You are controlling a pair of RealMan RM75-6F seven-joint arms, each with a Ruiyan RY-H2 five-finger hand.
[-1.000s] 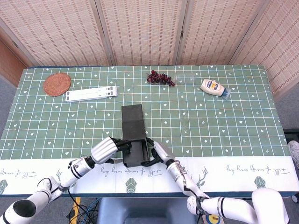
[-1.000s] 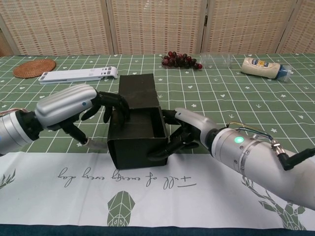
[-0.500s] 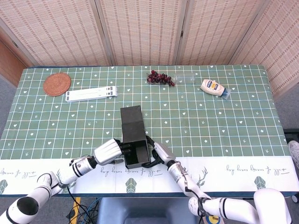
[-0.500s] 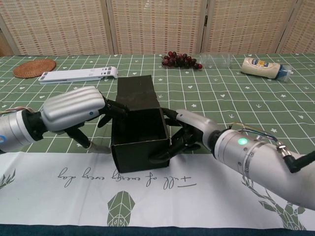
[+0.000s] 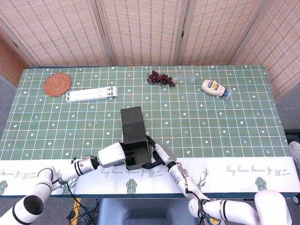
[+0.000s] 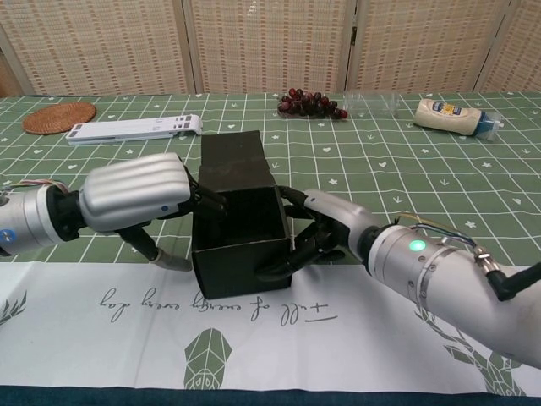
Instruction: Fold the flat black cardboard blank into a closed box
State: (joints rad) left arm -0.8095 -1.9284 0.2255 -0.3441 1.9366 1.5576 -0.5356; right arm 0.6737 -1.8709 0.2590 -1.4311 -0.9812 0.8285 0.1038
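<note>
We brace the half-formed black box (image 6: 238, 222) between both hands at the table's near edge, its lid flap standing up on the far side. Our left hand (image 6: 139, 199) reaches over the left wall with fingers inside the box; our right hand (image 6: 325, 230) cups the right wall, fingers spread against it. To do this well, we judge, both walls should be squeezed evenly, staying square before the lid folds toward us.

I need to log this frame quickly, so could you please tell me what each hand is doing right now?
Left hand: reaching over the left wall of the black cardboard box, fingers inside.
Right hand: gripping the box's right wall.
</note>
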